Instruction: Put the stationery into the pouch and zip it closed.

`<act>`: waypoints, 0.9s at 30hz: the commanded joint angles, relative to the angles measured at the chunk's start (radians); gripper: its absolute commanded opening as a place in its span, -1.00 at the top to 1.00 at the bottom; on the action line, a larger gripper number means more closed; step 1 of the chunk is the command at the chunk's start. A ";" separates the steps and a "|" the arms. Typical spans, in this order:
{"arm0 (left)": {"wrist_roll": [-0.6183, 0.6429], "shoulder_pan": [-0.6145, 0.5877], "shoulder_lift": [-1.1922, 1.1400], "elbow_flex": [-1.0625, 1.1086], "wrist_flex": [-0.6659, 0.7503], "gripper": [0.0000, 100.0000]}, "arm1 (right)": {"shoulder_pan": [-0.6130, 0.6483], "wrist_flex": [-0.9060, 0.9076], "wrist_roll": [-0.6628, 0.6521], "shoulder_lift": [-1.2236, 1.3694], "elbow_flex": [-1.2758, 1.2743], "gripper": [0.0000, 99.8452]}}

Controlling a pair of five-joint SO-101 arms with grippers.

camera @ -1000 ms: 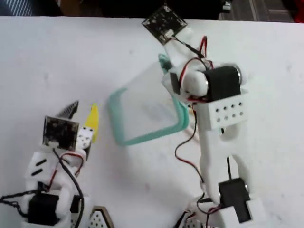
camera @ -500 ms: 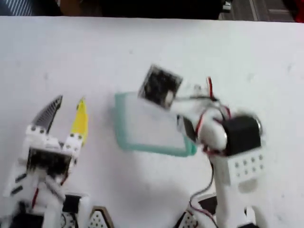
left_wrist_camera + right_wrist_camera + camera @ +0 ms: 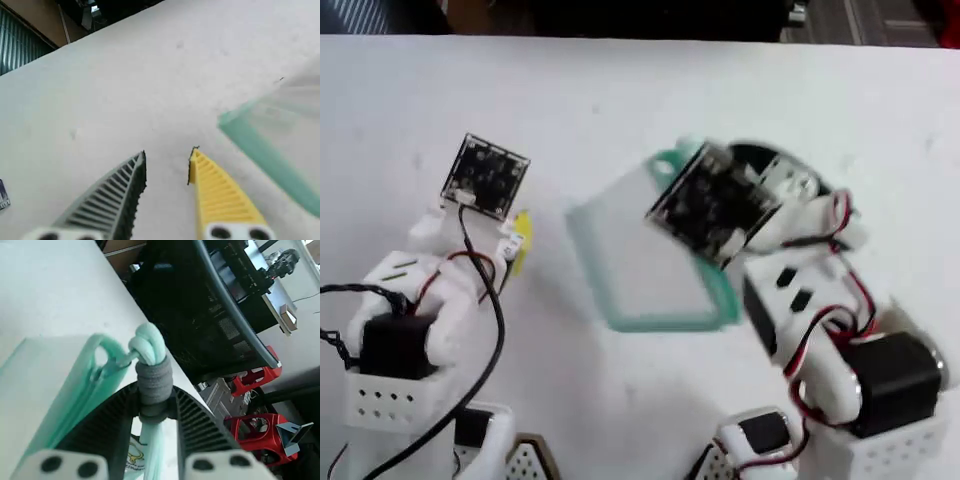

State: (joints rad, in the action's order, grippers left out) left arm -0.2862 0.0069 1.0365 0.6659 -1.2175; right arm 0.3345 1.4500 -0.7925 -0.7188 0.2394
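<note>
Pouch is mid-table, between the two arms. Clear body, mint-green edging all round, lying skewed with one corner toward the left arm. From the high view I can't tell if it lies flat or is partly lifted on the right arm's side, nor if the zip is shut. Contents aren't readable through the plastic.

Right gripper is clamped on the zip pull, a mint cord with a grey wrap around it and a knot above the wrap. The two black jaws press the wrap from either side, no gap. The pull joins a mint tab at the pouch's corner. From above, the right arm's wrist camera board sits over that corner of the pouch, so the grip itself is hidden there.

Left gripper has its jaws apart and holds nothing. Its grey finger and yellow finger point out over the table. The pouch's nearest green corner is off to the yellow finger's side, near but not touching.

Past the table's far edge, on the right wrist view, there's a dark equipment rack with red plastic parts beside it.
</note>
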 commanded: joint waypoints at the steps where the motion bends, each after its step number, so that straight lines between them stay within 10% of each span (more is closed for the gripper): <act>1: 0.015 0.013 0.079 -0.057 -0.025 0.66 | -0.008 -0.033 0.086 0.101 0.190 0.97; 27: 0.008 0.004 0.186 0.040 -0.152 0.67 | 0.205 0.254 0.198 0.213 0.206 0.97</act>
State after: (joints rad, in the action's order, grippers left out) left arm -0.2816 0.0054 1.2175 0.7227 -1.3571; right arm 0.5432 1.6955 -0.6084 -0.4626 0.4388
